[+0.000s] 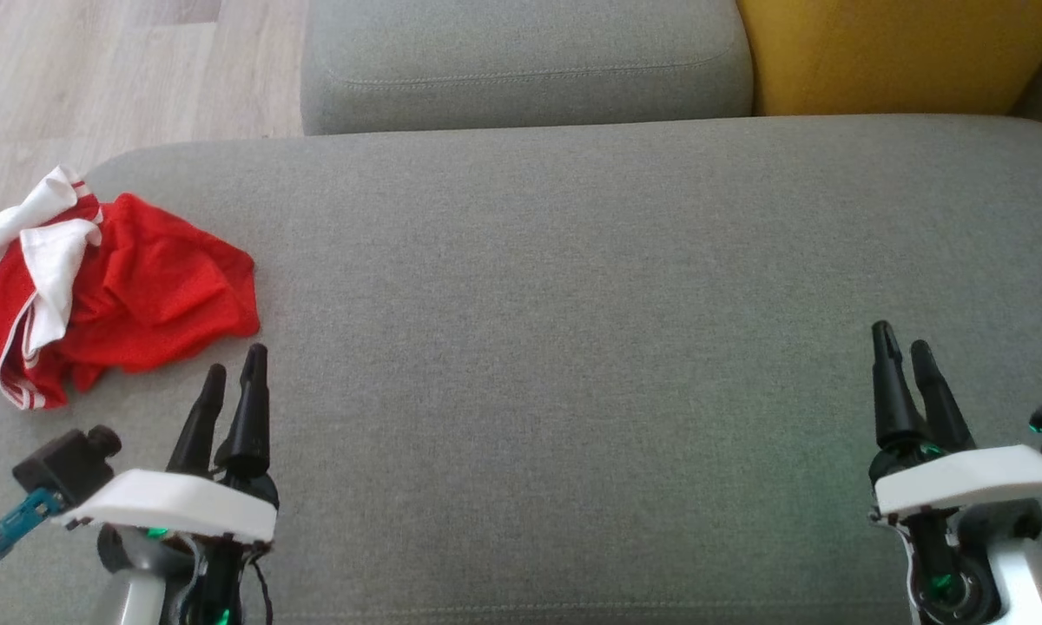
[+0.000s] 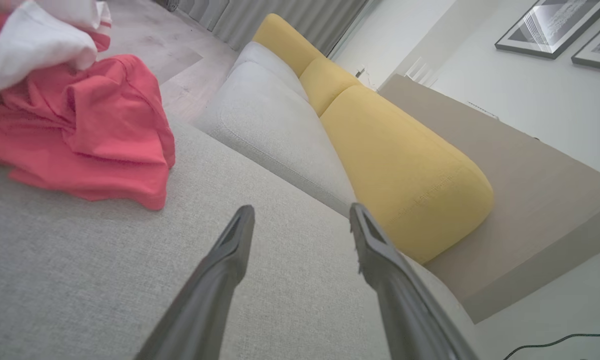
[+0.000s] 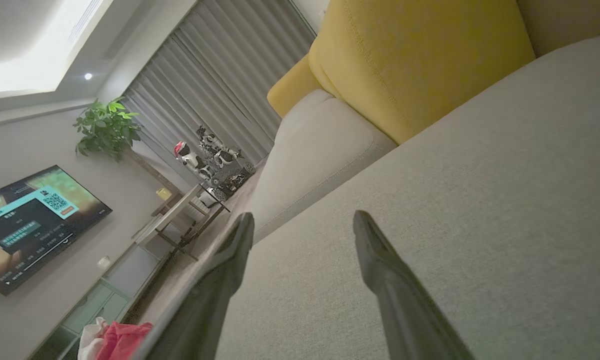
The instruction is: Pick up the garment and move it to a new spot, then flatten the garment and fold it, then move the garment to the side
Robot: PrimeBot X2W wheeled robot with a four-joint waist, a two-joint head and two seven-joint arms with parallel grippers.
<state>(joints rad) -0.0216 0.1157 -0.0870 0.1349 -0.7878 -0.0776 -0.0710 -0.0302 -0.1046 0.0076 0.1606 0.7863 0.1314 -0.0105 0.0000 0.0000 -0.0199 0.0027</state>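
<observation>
The garment (image 1: pixel 113 291) is a crumpled red piece with white trim, lying at the far left edge of the grey sofa seat (image 1: pixel 573 347). It also fills the upper left of the left wrist view as the garment (image 2: pixel 90 130), and a corner of the garment (image 3: pixel 115 342) peeks in at the bottom of the right wrist view. My left gripper (image 1: pixel 236 365) hovers open just right of and below the heap, touching nothing. My right gripper (image 1: pixel 901 340) stands open over the seat's right side, far from the cloth, with nothing between its fingers.
A grey back cushion (image 1: pixel 521 61) and a yellow cushion (image 1: pixel 903 52) line the far side of the seat. Wooden floor (image 1: pixel 95 69) lies beyond the seat's left edge. A television (image 3: pixel 25 225) and a plant (image 3: pixel 107 127) stand in the room behind.
</observation>
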